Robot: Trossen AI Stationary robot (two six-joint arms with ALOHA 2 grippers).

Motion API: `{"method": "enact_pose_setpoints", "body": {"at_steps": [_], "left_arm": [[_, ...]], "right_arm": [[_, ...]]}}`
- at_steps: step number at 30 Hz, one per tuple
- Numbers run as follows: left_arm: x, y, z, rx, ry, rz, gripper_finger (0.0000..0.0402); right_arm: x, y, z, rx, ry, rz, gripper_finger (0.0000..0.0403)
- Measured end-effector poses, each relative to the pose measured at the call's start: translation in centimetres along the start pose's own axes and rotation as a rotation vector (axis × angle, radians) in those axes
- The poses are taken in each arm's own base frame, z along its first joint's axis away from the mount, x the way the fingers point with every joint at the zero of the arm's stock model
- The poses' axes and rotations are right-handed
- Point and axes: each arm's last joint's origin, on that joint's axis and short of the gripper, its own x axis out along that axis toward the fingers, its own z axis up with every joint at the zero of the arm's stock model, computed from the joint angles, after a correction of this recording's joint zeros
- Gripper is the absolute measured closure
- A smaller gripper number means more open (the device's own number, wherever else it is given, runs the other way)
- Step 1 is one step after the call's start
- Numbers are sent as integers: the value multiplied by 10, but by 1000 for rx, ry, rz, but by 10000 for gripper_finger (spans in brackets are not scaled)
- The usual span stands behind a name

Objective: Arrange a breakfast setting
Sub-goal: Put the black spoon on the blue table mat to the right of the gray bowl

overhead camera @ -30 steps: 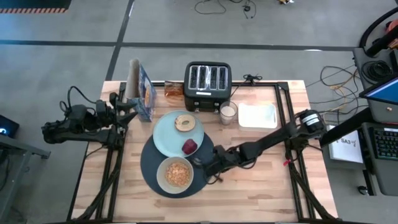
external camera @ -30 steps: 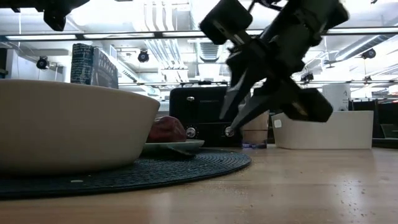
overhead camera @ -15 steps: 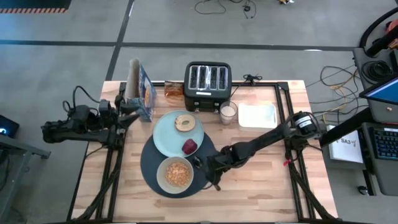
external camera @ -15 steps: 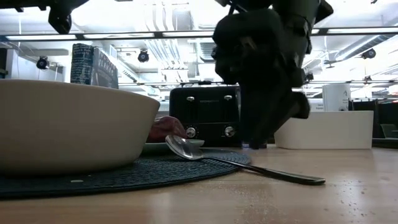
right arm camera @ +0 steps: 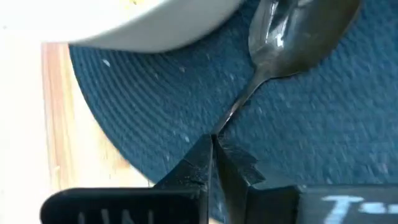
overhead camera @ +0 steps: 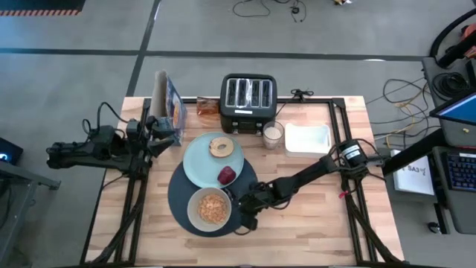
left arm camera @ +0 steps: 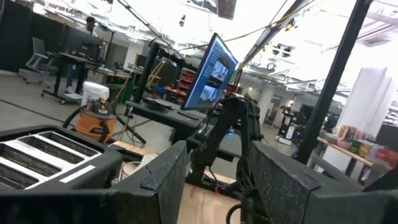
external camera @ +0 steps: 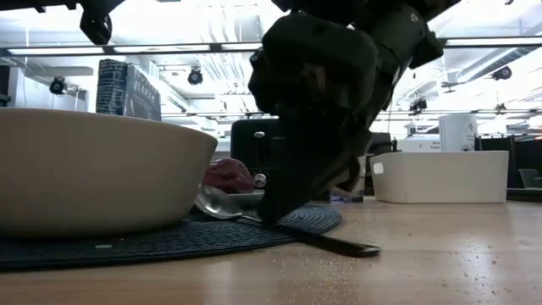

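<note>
We see the metal spoon [right arm camera: 292, 31], shiny, its bowl on the dark-blue placemat [overhead camera: 178, 201] at 3 o'clock of the cereal-filled beige bowl [overhead camera: 210, 208]. Our right tool [overhead camera: 245, 218], angled low, is pinched tight on its handle. Our left tool [overhead camera: 165, 130], half-parted and empty, waits at the surface's [overhead camera: 312, 223] 9 o'clock edge.

Grey floor [overhead camera: 89, 67] with dark seams surrounds the wooden table [overhead camera: 312, 223]; bright ceiling lights [external camera: 169, 21] overhead.

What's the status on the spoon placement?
Right gripper shut on the spoon handle, bowl end on the placemat beside the bowl. Left gripper parked near the box at table's back left. Nothing in the way.
</note>
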Motion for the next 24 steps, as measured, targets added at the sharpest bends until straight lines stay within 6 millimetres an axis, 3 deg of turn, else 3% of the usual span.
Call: {"method": "enact_pose_setpoints", "body": {"at_steps": [15, 24], "left_arm": [[2, -1, 4, -20, -14, -5, 239], [7, -2, 4, -19, -14, 1, 239]], "right_arm": [[-17, -16, 24, -138, -170, -176, 391], [14, -30, 26, -213, -253, -211, 391]]}}
